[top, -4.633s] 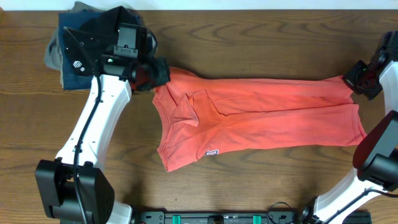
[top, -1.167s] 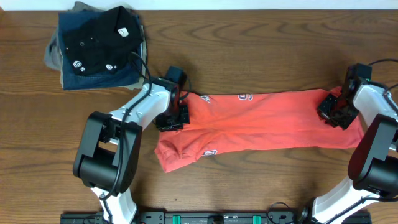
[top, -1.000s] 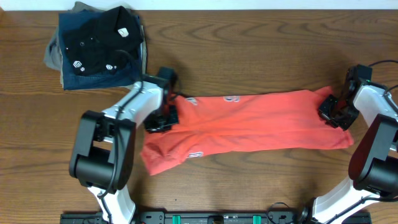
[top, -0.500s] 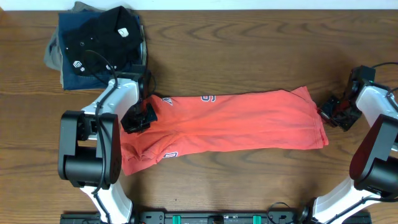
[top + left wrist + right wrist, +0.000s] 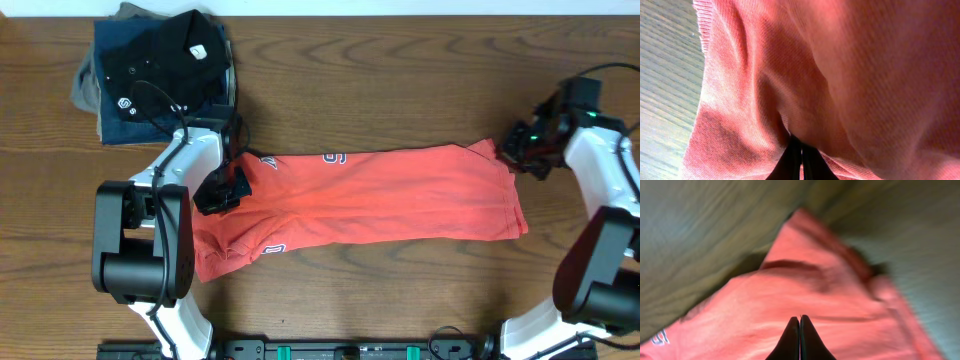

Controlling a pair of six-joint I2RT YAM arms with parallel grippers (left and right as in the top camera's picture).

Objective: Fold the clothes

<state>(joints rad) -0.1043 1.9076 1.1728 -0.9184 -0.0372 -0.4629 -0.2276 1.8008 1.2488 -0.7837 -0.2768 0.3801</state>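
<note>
Left gripper [image 5: 222, 191] pinches red-orange T-shirt [image 5: 400, 200] (white print [image 5: 333, 158] unreadable).

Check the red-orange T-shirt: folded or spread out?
Partly folded: the T-shirt lies as a long narrow band, doubled lengthwise. The left gripper pinches one end; the right gripper is shut, holding nothing.

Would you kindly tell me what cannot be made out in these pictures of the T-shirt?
- Chest print of the T-shirt: overhead, folded under; only small white marks show.
- The lettering: right wrist view, motion-blurred and cut off by the left edge.
- Garments beneath the black shirt: overhead, it covers them; only edges show.
- Tips of the left gripper: left wrist view, buried in a fold of cloth.
</note>
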